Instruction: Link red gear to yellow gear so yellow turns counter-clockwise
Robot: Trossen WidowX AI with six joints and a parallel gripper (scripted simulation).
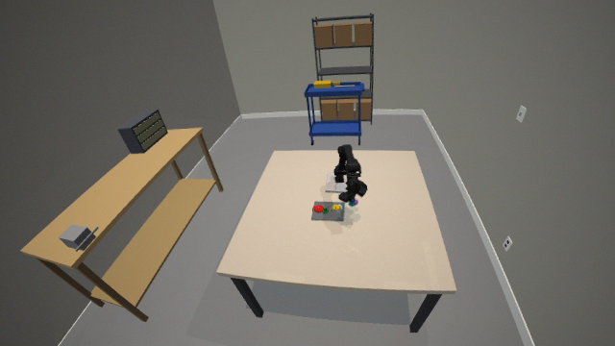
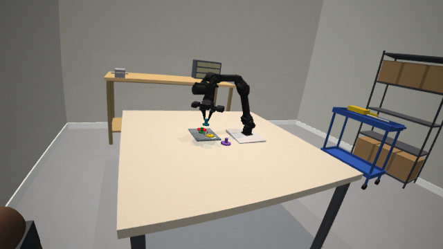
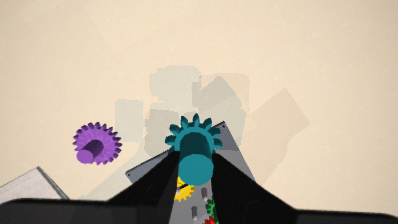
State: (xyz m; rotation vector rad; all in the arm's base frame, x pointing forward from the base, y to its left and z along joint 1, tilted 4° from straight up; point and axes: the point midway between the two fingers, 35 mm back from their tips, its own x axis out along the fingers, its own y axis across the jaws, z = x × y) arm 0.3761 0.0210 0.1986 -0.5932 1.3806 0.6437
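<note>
My gripper [image 2: 206, 120] [image 3: 196, 158] is shut on the upright handle of a teal gear [image 1: 353, 203] [image 2: 206, 123] [image 3: 196, 172], held in the air; in the wrist view the grey board [image 1: 317, 217] [image 2: 199, 137] [image 3: 150, 167] shows below and behind it. The red gear [image 1: 318, 209] [image 3: 210, 220] is on the board's left side in the top view. A green gear [image 1: 326, 210] [image 2: 202, 131] [image 3: 211, 207] is close beside it; whether their teeth mesh is unclear. The yellow gear [image 1: 336, 208] [image 2: 210, 135] [image 3: 185, 193] is toward the right. Two empty pegs show in the wrist view. A purple gear [image 2: 225, 142] [image 3: 102, 141] stands on the table.
The arm's white base plate [image 2: 254, 139] [image 3: 32, 187] lies beside the board, near the purple gear. The board and plate rest on the large pale table [image 1: 298, 255] [image 2: 166, 173]. A workbench, blue cart and shelf stand away from the table.
</note>
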